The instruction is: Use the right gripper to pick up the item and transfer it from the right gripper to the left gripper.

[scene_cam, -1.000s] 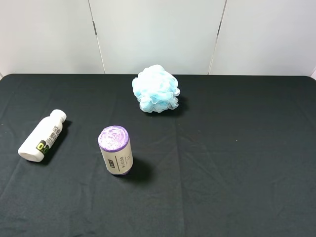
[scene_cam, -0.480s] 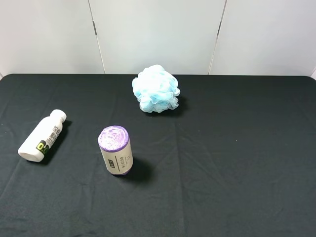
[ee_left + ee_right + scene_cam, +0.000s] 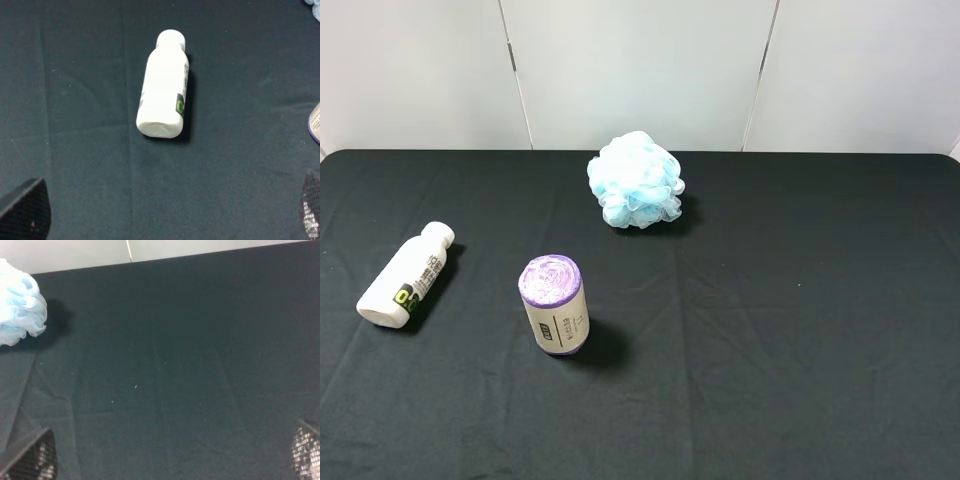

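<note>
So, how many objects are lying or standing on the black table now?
3. The white bottle lies on its side near the left edge. The purple-topped roll stands upright left of the middle. The blue-white bath pouf sits near the back. Nothing seems hidden.

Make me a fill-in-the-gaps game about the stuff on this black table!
1. The white bottle is lying on its ____.
2. The cylinder roll standing upright has a ____ top.
3. The fluffy bath pouf is blue and ____.
4. The table is covered with a ____ cloth.

Missing words: side; purple; white; black
</note>
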Controlling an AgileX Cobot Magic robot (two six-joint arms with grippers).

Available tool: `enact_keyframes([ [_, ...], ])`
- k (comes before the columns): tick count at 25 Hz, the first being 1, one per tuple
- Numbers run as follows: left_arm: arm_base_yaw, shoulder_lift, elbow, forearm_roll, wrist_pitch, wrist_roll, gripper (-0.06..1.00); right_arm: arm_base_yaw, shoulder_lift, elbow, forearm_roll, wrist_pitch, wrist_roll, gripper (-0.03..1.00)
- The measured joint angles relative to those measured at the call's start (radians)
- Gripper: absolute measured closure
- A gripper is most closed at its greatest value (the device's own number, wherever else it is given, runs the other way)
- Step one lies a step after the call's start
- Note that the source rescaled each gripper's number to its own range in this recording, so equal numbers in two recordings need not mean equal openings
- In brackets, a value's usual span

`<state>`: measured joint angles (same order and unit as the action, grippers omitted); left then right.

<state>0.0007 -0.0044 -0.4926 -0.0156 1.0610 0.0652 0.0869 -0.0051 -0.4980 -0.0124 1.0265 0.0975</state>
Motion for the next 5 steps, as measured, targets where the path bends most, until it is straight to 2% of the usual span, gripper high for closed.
enact_keyframes([
  [5, 0.000, 0.000, 0.000, 0.000, 0.000, 0.000, -0.06, 0.000, 0.000, 0.000, 0.000, 0.000, 0.000, -0.03],
])
